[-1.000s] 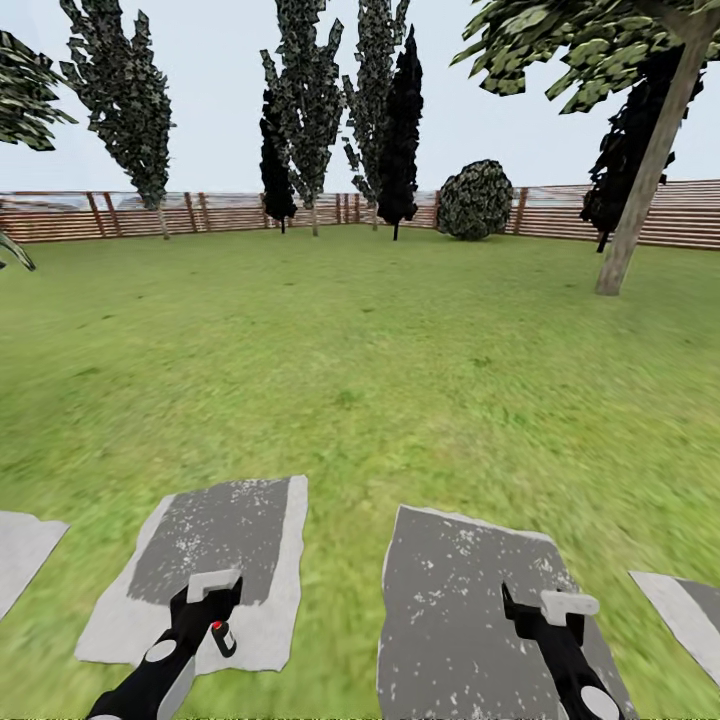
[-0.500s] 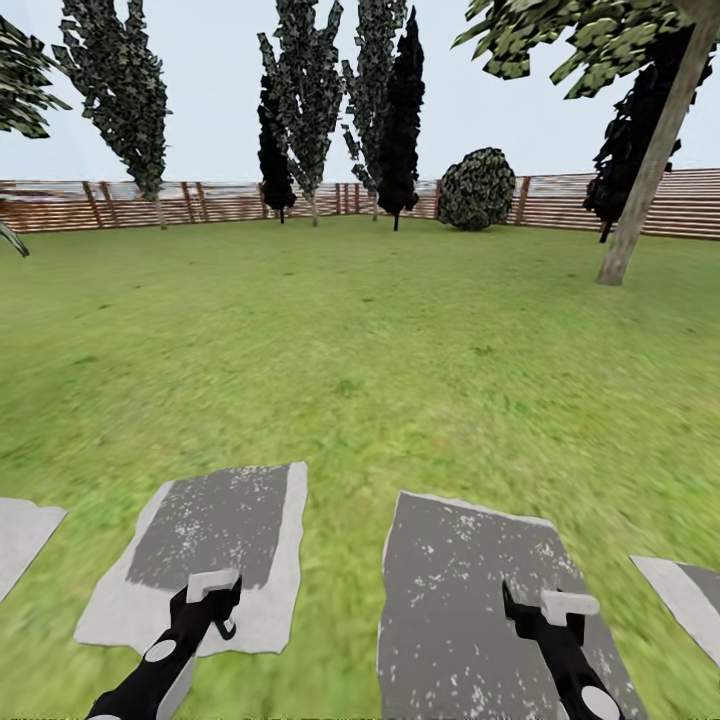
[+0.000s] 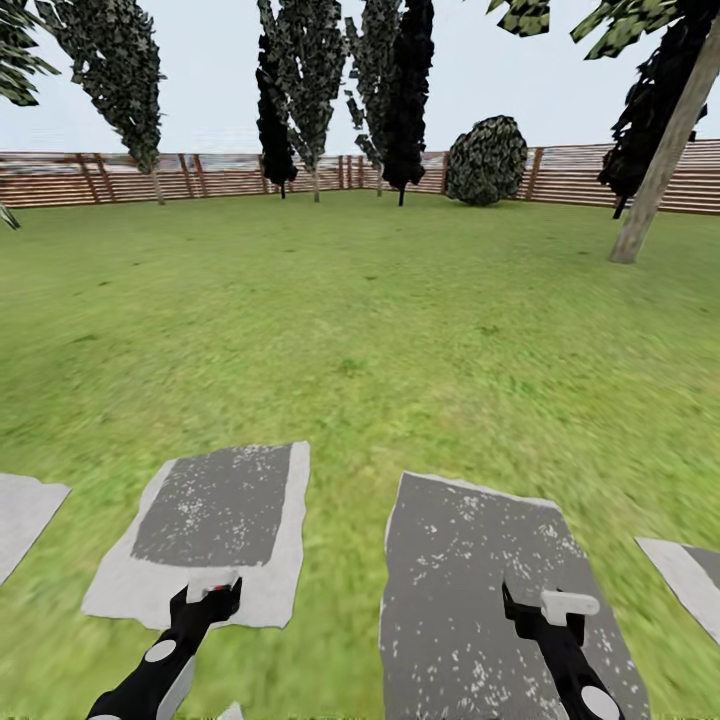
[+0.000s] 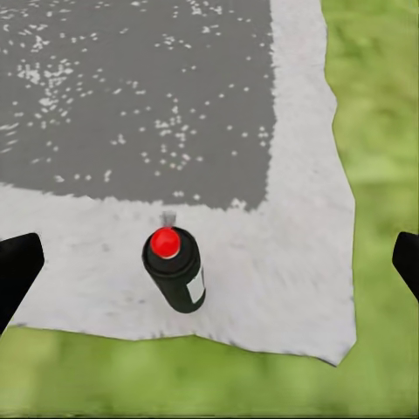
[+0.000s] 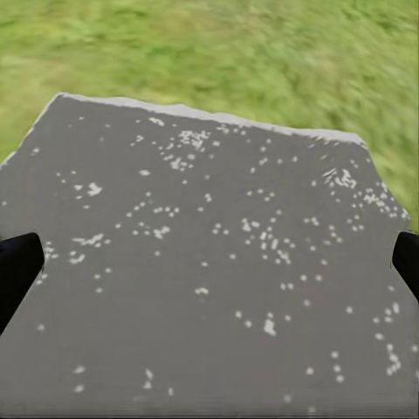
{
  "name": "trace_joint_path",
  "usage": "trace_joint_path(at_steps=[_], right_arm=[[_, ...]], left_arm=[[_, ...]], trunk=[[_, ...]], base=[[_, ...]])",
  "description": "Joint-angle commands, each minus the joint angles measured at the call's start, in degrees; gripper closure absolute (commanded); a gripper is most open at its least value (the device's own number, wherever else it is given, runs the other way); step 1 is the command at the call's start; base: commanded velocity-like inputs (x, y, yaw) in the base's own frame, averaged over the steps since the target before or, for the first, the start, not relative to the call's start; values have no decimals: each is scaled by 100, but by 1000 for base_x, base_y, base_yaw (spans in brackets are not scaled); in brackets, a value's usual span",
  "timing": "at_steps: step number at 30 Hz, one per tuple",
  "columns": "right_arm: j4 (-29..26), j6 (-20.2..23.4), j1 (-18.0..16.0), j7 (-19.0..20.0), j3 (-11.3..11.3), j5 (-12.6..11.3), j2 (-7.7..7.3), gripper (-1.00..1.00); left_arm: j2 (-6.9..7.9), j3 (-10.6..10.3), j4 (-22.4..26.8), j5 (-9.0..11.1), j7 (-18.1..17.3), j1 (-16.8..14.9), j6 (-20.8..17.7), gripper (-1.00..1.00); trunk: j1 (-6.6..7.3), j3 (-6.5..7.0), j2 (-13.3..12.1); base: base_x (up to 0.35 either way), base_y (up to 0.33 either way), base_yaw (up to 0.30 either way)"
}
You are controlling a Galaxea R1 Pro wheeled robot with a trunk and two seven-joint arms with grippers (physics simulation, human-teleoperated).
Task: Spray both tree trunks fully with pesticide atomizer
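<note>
Fence [image 3: 120, 178]: brown horizontal slats edging the far side of the lawn [image 3: 330, 320], with slim dark conifers [image 3: 300, 90] standing in front of it.
Left paving slab [image 3: 215, 530]: grey stone with a pale border, set in the grass near the robot.
Left gripper [image 3: 205, 592]: hangs over the near edge of the left slab; in the left wrist view its two dark fingertips [image 4: 19, 266] sit far apart at opposite sides, jaws spread and holding nothing.
Pesticide atomizer [image 4: 175, 269]: small dark bottle with a red cap and whitish label, standing upright on the slab's pale border, between the left fingertips but touching neither, close to the grass edge.
Right paving slab [image 3: 480, 590]: darker speckled grey stone, beside the left one with a grass strip between.
Right gripper [image 3: 550, 605]: poised above the right slab; jaws wide and empty, fingertips [image 5: 17, 266] at the sides of the right wrist view.
Bush [image 3: 487, 160]: round, dark, against the fence.
Tree trunk [image 3: 665, 150]: smooth grey-beige, leaning, at far right.
</note>
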State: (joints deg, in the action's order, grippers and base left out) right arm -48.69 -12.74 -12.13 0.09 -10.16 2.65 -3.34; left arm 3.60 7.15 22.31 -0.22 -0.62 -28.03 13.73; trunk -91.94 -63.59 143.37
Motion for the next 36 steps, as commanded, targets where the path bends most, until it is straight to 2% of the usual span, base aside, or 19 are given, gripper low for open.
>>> trace_joint_path(at_steps=[1, 29, 33, 36], right_arm=[[0, 0, 0, 0, -2, 0, 0, -100], [-9, 0, 0, 9, 0, -1, 0, -100], [-9, 0, 0, 9, 4, -1, 0, -100], [-9, 0, 0, 10, 5, -1, 0, -100]], left_arm=[[0, 0, -3, 2, 0, 0, 4, -100], [12, 5, -7, 1, 0, 8, 25, -100], [14, 5, -7, -4, 0, 93, 514, -100], [17, 9, -7, 3, 0, 125, 721, -100]], trunk=[[-2, -32, 2], [-74, -908, 39], [-85, -1033, 45], [-92, -1127, 49]], base=[[0, 0, 65], [0, 0, 34], [0, 0, 0], [0, 0, 0]])
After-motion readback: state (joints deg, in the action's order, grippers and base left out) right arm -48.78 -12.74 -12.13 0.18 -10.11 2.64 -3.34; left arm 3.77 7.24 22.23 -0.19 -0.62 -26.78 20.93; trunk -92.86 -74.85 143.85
